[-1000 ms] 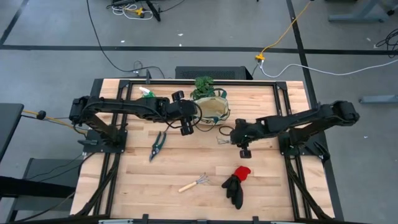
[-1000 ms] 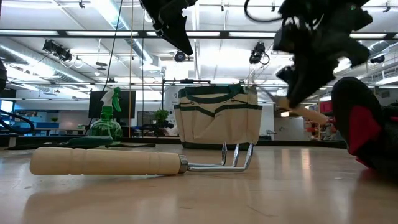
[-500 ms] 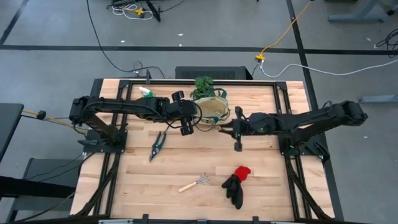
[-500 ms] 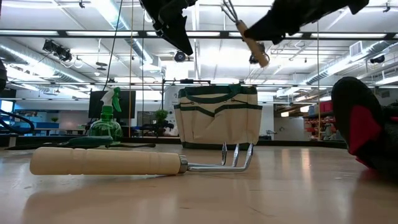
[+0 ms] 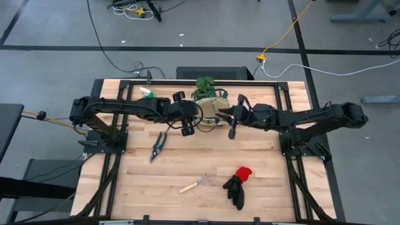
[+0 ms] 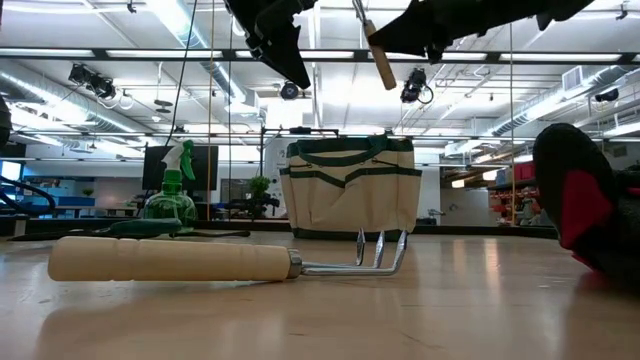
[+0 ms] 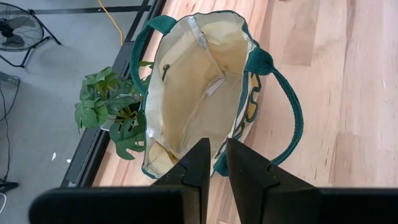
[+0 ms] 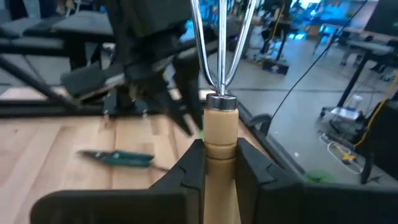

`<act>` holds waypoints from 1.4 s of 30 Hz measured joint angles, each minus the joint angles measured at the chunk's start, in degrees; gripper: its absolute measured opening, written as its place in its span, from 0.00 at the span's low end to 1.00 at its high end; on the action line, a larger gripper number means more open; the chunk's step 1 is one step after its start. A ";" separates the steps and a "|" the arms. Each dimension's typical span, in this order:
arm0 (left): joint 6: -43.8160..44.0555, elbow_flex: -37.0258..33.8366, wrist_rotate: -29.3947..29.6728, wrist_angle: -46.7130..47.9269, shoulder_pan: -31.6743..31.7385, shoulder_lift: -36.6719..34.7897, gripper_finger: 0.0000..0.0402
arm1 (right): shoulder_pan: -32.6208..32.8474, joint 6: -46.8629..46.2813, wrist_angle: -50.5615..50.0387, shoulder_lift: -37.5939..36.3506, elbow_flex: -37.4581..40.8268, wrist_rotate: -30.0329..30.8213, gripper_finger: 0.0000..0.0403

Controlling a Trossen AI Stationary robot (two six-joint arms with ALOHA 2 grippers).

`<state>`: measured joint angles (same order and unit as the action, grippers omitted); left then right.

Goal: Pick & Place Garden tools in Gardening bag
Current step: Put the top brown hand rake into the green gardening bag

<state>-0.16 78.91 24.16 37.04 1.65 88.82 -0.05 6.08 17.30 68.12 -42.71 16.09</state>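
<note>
Overhead, table-level, two wrist views.

Bright, even overhead strip lighting, soft shadows; right wrist view's background blurred.

From my station, the held hand rake [image 8: 219, 118] has its tines cut off at the upper edge of the right wrist view. In the low view, the gloves [image 6: 588, 208] run past the right edge (fingers unseen).
</note>
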 joint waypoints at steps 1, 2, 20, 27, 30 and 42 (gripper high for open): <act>0.00 0.00 0.00 0.00 0.00 0.00 0.15 | -0.48 0.52 0.31 0.00 -0.04 -0.01 0.11; 0.00 0.00 0.02 0.00 0.00 0.00 0.15 | -0.96 0.83 0.38 0.01 -0.05 0.02 0.11; 0.15 0.00 0.02 0.00 -0.02 0.00 0.15 | -9.37 2.59 8.03 10.13 -0.03 -0.76 0.11; 0.13 0.00 0.00 -0.04 -0.01 0.00 0.15 | -11.43 1.02 7.66 12.94 -0.03 -6.11 0.11; 0.11 0.00 0.00 -0.27 -0.02 0.00 0.15 | -12.14 1.02 5.74 13.34 -0.03 -6.67 0.11; 1.07 0.00 0.00 -0.38 0.00 0.00 0.15 | -14.47 0.38 0.47 13.46 -0.03 -10.09 0.11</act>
<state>0.91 78.91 24.16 36.66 1.65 88.82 -14.53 6.46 17.76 81.58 -42.74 5.99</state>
